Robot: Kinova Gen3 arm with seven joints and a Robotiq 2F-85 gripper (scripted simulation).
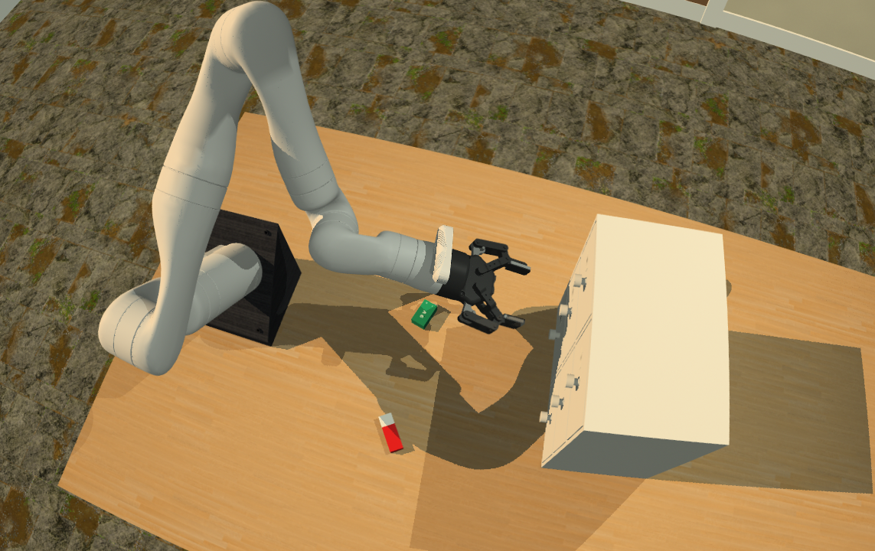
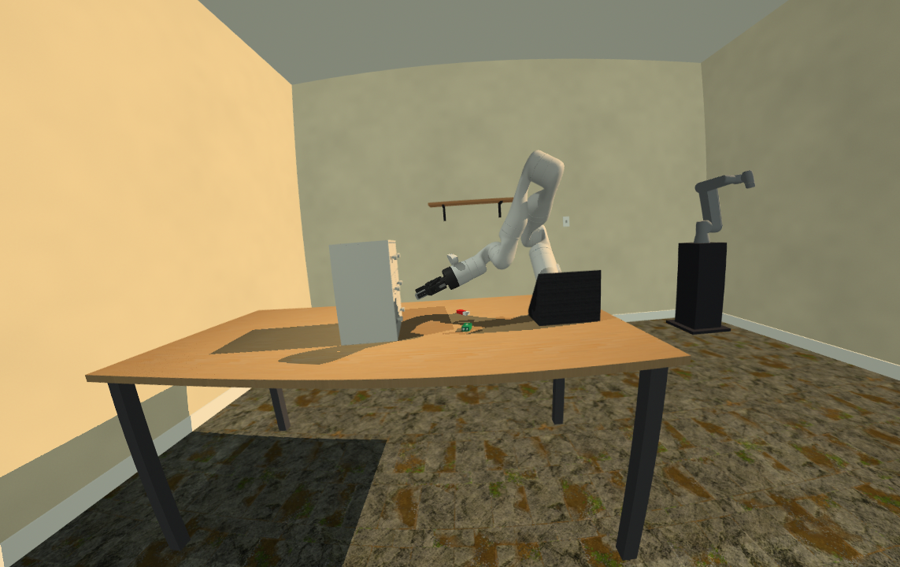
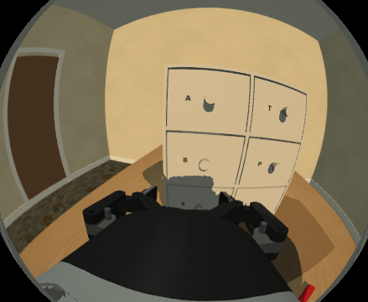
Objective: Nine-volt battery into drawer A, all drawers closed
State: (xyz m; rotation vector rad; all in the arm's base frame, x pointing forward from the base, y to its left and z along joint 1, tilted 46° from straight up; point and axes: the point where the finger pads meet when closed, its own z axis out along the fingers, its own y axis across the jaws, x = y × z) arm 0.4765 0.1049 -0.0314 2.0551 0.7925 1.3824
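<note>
The green nine-volt battery point(image 1: 423, 314) point(image 2: 466, 327) lies on the table, beside and below the gripper in the top view. The cream chest point(image 1: 659, 328) point(image 2: 366, 292) stands upright, its knobbed front facing the arm. Drawer A point(image 3: 230, 92) is at the top left of the front in the wrist view and looks pushed in, with its round knob point(image 3: 209, 104). The other drawers look pushed in too; the lowest are partly hidden. My gripper point(image 1: 521, 295) point(image 2: 418, 293) point(image 3: 188, 196) is open and empty, held above the table a short way in front of the chest, lower than drawer A's knob.
A red and white block point(image 1: 391, 432) point(image 2: 462, 311) lies on the table point(image 1: 255, 438) point(image 2: 509, 359), farther to the side than the battery. The arm's dark base point(image 1: 282, 281) point(image 2: 567, 297) stands opposite the chest. Drawers T point(image 3: 292, 126), B point(image 3: 225, 147) and P point(image 3: 288, 151) adjoin drawer A's side of the front, with protruding knobs.
</note>
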